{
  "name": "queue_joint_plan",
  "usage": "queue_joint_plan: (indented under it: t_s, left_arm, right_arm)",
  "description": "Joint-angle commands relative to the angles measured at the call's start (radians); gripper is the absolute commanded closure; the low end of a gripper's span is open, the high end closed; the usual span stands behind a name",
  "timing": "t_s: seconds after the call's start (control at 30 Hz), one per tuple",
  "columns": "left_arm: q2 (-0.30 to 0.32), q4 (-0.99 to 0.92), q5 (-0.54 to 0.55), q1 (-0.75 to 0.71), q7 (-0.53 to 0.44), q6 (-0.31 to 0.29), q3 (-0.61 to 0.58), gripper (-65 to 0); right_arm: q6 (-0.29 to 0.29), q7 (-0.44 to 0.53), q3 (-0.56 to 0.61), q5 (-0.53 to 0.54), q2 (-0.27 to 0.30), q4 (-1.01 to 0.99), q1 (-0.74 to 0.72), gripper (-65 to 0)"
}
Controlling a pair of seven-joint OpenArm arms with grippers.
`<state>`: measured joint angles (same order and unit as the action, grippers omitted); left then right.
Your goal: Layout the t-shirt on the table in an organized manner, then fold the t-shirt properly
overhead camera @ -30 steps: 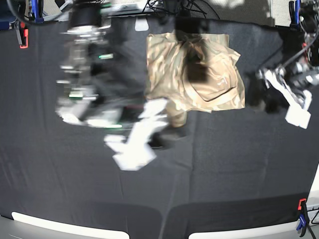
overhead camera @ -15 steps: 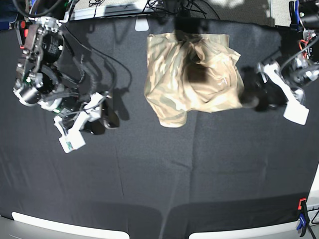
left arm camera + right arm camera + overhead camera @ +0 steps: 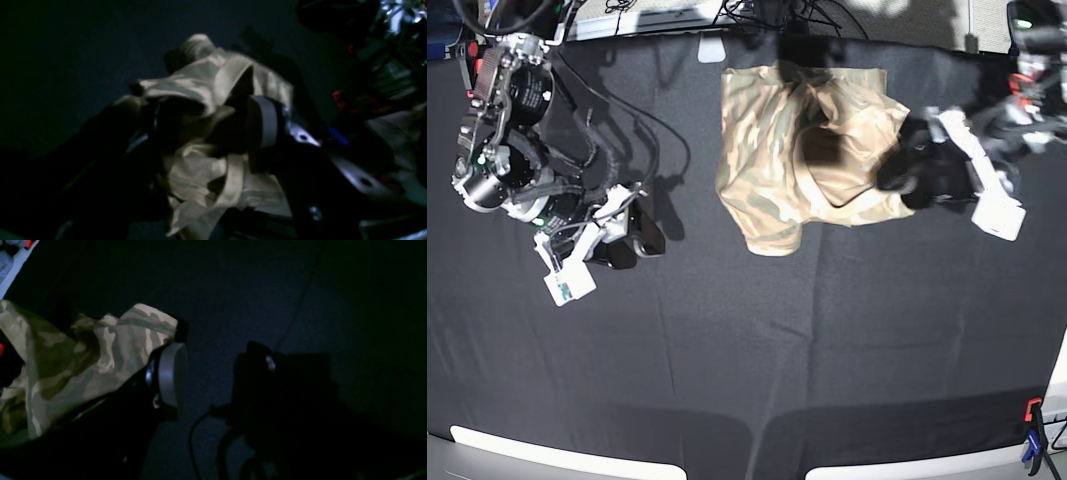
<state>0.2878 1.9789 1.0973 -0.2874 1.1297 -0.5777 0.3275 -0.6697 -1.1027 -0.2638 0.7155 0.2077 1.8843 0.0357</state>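
Camouflage fabric of the t-shirt (image 3: 807, 160) lies bunched at twelve o'clock on the black table (image 3: 747, 350). At its three o'clock edge the left gripper (image 3: 905, 175) stands with jaws wide, shirt folds between the pads; no pinch is visible. The right gripper (image 3: 632, 240), at nine o'clock, well apart, gapes empty.

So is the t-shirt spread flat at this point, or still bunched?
Still bunched. The t-shirt lies as a rumpled, layered heap on the table, with no sleeves or hem laid out.
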Motion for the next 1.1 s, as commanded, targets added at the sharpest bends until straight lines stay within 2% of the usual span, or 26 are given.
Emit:
queue_joint_plan:
  t_s: [0.0,0.1,0.23,0.3,0.4,0.47,0.57,0.63,0.73,0.83,0.93,1.07]
  left_arm:
    - [-0.007,0.017,-0.026,0.008,-0.024,-0.006,0.005,-30.1]
    - [-0.042,0.017,-0.167,0.008,-0.035,0.014,0.005,-30.1]
    - [-0.041,0.017,-0.178,0.008,-0.118,0.072,0.005,-28.6]
    - [-0.04,0.017,-0.18,0.008,-0.15,0.083,0.005,-21.0]
    - [-0.041,0.017,-0.182,0.008,-0.163,0.092,0.005,0.0]
    - [-0.041,0.017,-0.198,0.008,-0.163,0.092,0.005,0.0]
    - [-0.041,0.013,-0.286,0.008,-0.182,0.092,0.005,0.0]
    - [-0.041,0.004,-0.344,0.008,-0.217,0.117,0.005,0.0]
    - [-0.041,-0.03,-0.453,0.008,-0.346,0.203,0.005,0.0]
    - [-0.041,-0.114,-0.534,0.012,-0.461,0.232,0.005,0.0]
    - [-0.041,-0.229,-0.547,0.032,-0.504,0.231,0.005,0.0]
    - [-0.04,-0.355,-0.547,0.073,-0.507,0.23,0.005,0.0]
  right_arm:
    - [-0.003,0.019,-0.004,0.026,0.008,0.019,-0.016,-28.2]
    - [-0.003,0.016,-0.004,0.026,0.008,0.019,-0.016,-28.2]
    - [-0.003,0.017,-0.004,0.026,0.008,0.019,-0.016,-28.2]
    - [-0.003,0.016,-0.005,0.026,0.008,0.019,-0.016,-28.2]
    - [-0.003,0.016,-0.004,0.026,0.008,0.019,-0.016,-28.2]
    - [-0.003,0.016,-0.005,0.026,0.008,0.019,-0.016,-28.2]
    - [-0.003,0.016,-0.005,0.026,0.008,0.019,-0.016,-28.2]
    - [-0.003,0.016,-0.005,0.026,0.008,0.019,-0.016,-28.2]
    - [-0.003,0.016,-0.005,0.026,0.008,0.019,-0.016,-28.2]
    - [-0.003,0.016,-0.005,0.026,0.008,0.019,-0.016,-28.2]
    - [-0.003,0.016,-0.005,0.028,0.008,0.019,-0.016,-28.2]
    - [-0.003,0.016,-0.005,0.029,0.008,0.019,-0.016,-28.2]
